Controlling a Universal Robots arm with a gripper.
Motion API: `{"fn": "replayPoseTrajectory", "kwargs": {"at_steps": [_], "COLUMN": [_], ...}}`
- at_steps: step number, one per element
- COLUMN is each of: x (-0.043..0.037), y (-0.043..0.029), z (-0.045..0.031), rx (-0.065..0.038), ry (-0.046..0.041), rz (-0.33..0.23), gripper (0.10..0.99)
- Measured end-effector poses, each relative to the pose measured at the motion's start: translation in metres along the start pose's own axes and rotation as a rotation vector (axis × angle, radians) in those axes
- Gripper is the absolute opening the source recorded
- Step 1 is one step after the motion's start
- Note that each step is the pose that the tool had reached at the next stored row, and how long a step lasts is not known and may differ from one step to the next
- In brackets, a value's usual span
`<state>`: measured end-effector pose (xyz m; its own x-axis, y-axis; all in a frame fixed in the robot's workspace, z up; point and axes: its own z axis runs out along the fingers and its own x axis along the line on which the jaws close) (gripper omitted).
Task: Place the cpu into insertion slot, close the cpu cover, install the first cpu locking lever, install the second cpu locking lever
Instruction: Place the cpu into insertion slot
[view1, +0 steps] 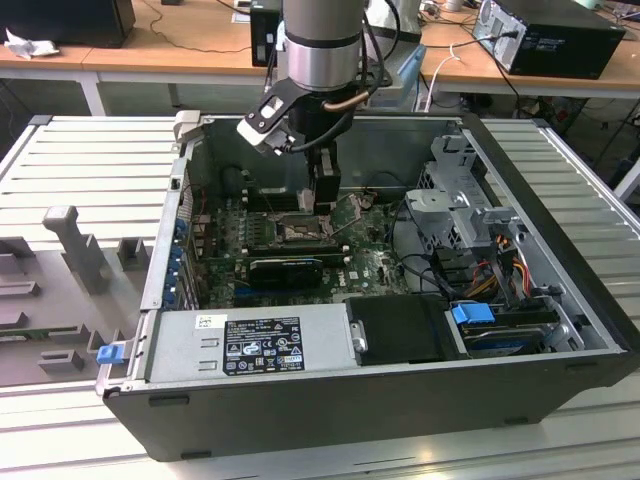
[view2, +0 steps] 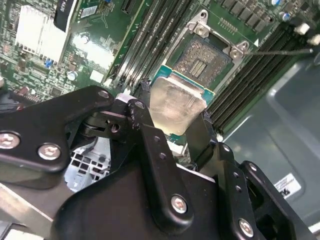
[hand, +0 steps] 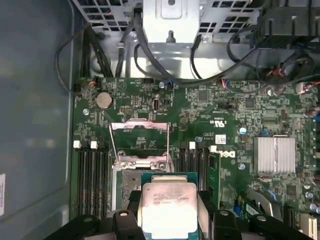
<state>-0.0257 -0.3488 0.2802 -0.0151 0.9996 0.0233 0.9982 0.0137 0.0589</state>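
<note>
CPU (view2: 175, 107) is pinched flat between the two black fingers (view2: 145, 125) of the gripper (view2: 172, 122), which is closed on it. It hangs close above the insertion slot (view2: 202, 57) and is not yet in it. The cpu cover (hand: 142, 161) stands flipped up (out of the way). If the CPU comes down crooked, I think a corner could hit the slot's frame and bend the tiny pins. Room is tight: long memory slots (view2: 150, 45) run close on both sides, and the case wall (view1: 400, 150) stands near the arm.
</note>
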Motion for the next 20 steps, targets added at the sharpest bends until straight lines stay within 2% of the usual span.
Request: {"fn": "replayPoseTrajectory", "kwargs": {"at_steps": [3,7,9,11,16,20], "x": [0.0000,-0.0002,-0.0002,0.0031,0.0121,0.0153], "y": [-0.0072,-0.0085,-0.0089,-0.0096,-0.0104,-0.0145], "z": [0.0052,0.0120,0.0178,0.0272,0.0399,0.0514], "rx": [-0.001,-0.006,-0.006,-0.006,-0.007,-0.007], "ry": [0.0001,0.0000,0.0000,0.0000,0.0003,0.0002], "rz": [-0.002,-0.002,-0.002,-0.002,-0.002,-0.002], "gripper": [0.529,0.529,0.529,0.529,0.529,0.529]}}
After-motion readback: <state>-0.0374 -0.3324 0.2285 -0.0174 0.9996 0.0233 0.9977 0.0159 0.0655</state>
